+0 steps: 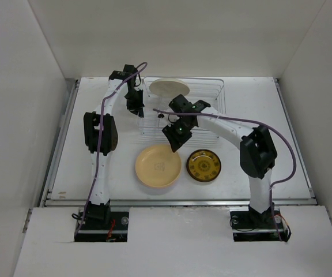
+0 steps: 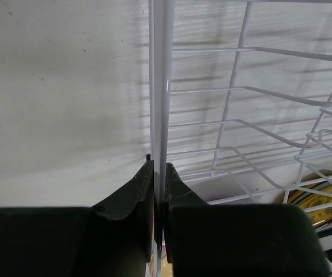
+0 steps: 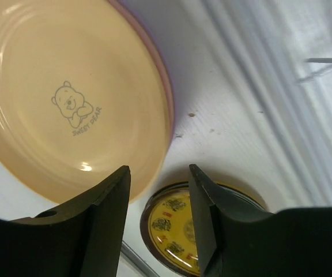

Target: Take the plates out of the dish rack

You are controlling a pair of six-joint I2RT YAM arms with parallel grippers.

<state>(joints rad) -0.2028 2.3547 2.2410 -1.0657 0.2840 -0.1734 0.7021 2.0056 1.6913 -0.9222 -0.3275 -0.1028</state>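
At 6 o'clock of the dish rack [image 1: 212, 101], 2 are seen unloaded: yellow plate [image 1: 158, 166], dark plate [image 1: 204, 165]. 1 cream plate [image 1: 169, 88] is left at its 12 o'clock. Rack wire is clenched by the left gripper [image 2: 159, 173]; the right gripper [image 3: 158, 173] is spread, nothing held.

Left arm [image 1: 98, 151], white links, black joints: rises from base, elbow high, wrist bent down at left edge of silvery-white wire dish rack [image 1: 217, 86]. Left claw [image 2: 157, 167]: black fingers [image 2: 132, 199] pinched tight on rack's rim wire. Right arm [image 1: 230, 128]: arches forward and inward, wrist over rack's near edge. Right claw [image 3: 159, 173]: fingers parted, nothing between, aimed down just in front of rack.
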